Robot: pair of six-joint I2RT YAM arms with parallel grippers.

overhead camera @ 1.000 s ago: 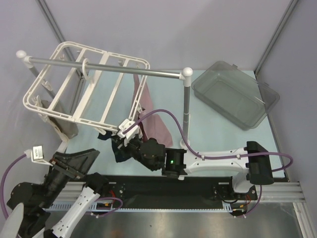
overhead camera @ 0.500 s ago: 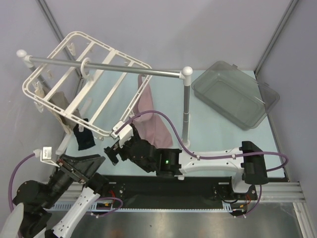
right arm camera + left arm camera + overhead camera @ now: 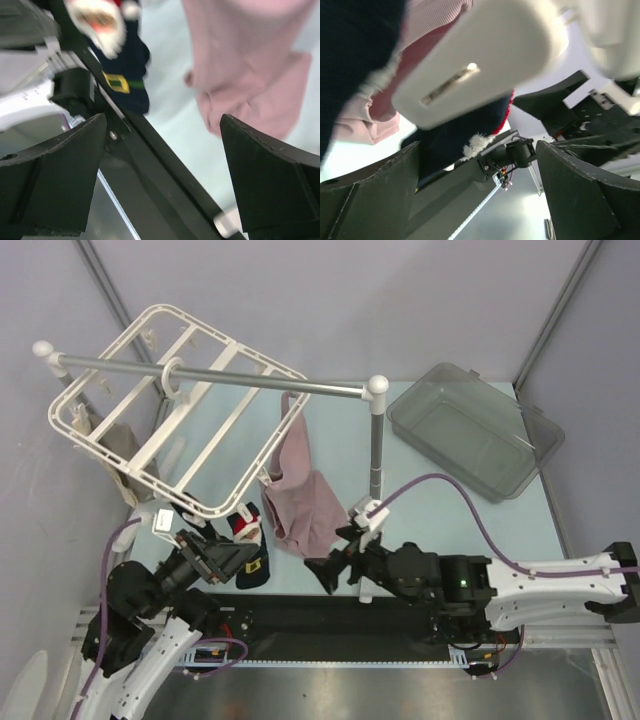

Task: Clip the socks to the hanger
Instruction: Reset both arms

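Note:
The white hanger [image 3: 95, 435] hangs tilted from the silver rail at the back left. One dark sock [image 3: 256, 566] with a yellow band and a red-and-white patch dangles from a white clip [image 3: 480, 55] at the hanger's near corner. In the right wrist view the sock [image 3: 131, 60] shows at the upper left. My left gripper [image 3: 232, 558] is open just left of and below the sock [image 3: 462, 127], with nothing between its fingers. My right gripper [image 3: 335, 560] is open too and stands apart to the sock's right. A second dark sock shows behind my left gripper.
A pink cloth [image 3: 300, 495] hangs from the hanger beside the sock, and a beige cloth [image 3: 112, 445] hangs on its far left. The rail stand's post [image 3: 377, 445] rises at centre. A clear plastic bin [image 3: 475, 430] sits at the back right. The black base rail [image 3: 330, 615] lies below.
My right gripper has opened, let go of the sock and drawn back to the right. The hanger has swung. My left arm has moved in and down toward the hanging sock.

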